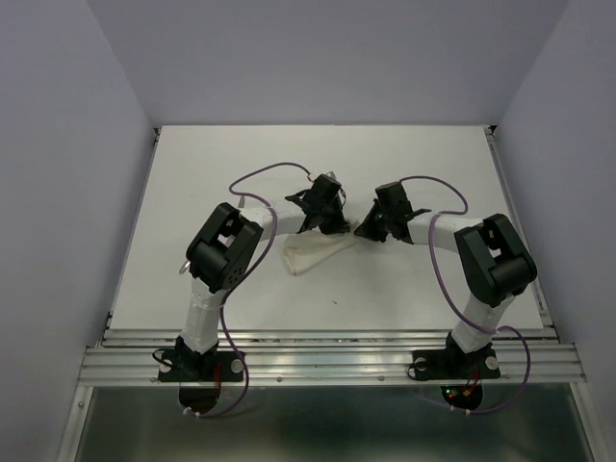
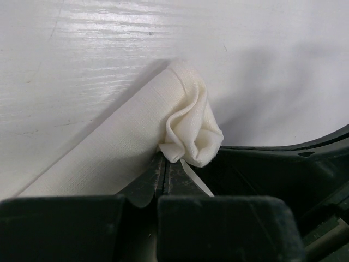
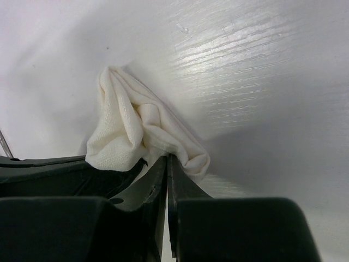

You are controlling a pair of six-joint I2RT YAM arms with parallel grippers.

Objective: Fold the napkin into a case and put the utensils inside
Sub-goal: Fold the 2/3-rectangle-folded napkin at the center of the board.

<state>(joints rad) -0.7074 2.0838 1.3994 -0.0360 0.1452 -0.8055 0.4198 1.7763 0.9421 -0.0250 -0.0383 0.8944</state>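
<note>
L gripper [image 2: 165,164] & R gripper [image 3: 167,162] each pinch tight a bunched end of the white napkin [image 1: 313,252], approx. mid-table [image 1: 192,173], jaws nrly touching thru the cloth.

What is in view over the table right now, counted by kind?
napkin: 1
arms: 2, the left arm and the right arm, each with its jaws shut on the napkin
total: 3
</note>
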